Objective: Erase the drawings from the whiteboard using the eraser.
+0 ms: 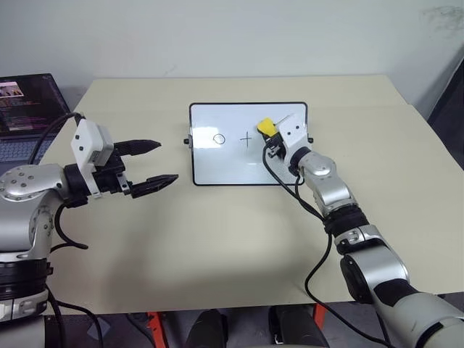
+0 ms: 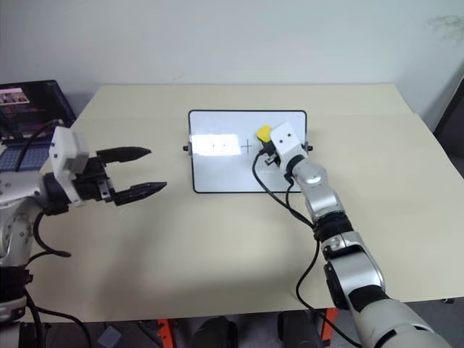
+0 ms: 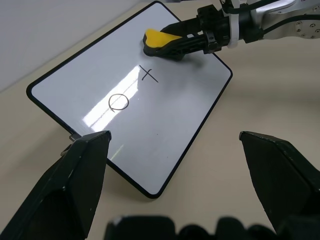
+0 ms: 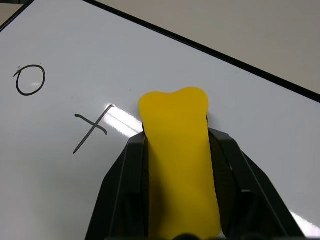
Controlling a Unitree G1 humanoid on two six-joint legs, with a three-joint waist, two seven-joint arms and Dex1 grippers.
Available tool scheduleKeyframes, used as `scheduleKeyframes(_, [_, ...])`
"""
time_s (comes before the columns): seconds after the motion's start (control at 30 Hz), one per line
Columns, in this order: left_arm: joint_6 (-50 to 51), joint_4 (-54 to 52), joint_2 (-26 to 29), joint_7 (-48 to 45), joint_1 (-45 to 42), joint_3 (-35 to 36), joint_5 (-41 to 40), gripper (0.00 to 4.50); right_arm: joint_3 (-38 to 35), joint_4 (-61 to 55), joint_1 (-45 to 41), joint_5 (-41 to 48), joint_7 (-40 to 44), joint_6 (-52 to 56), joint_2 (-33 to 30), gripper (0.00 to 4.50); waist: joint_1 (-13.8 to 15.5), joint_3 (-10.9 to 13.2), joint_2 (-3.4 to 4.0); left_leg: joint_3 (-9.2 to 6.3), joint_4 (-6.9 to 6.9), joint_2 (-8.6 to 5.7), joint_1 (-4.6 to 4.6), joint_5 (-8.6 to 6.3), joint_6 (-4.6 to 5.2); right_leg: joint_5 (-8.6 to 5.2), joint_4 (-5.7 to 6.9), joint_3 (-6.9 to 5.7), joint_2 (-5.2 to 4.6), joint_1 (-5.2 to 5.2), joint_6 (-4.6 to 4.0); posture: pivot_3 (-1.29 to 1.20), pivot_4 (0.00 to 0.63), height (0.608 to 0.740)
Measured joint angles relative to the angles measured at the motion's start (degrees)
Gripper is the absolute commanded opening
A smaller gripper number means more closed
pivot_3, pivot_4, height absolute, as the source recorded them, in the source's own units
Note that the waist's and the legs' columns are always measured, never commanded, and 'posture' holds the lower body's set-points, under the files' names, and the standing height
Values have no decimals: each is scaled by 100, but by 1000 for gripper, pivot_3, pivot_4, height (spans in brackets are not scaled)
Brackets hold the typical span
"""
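Note:
The whiteboard (image 1: 225,163) stands propped up on the table in front of me. On it are two drawings, a circle (image 1: 218,138) and a plus sign (image 1: 247,138); in the right wrist view the circle (image 4: 30,80) and plus (image 4: 91,129) are clear. My right gripper (image 1: 270,138) is shut on the yellow eraser (image 1: 265,127), which sits on the board just right of the plus sign; the eraser (image 4: 177,150) is clamped between both fingers. My left gripper (image 1: 156,162) hangs open left of the board, above the table, holding nothing.
A laptop (image 1: 25,109) with a lit screen stands at the table's far left corner. A black cable trails from my right wrist across the table (image 1: 217,246). A pale wall rises behind the table.

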Motion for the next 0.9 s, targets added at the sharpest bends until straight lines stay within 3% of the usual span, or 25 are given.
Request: scheduleKeyframes(0.9, [-8,85,-92,-14,-366,-235,7,4500,-9,-2544,1845,-37,239,1524,-685,1281,107,-7,-11,-3,4,-4,17,0,1,0,3,-3,0,19,1,0,150,740])
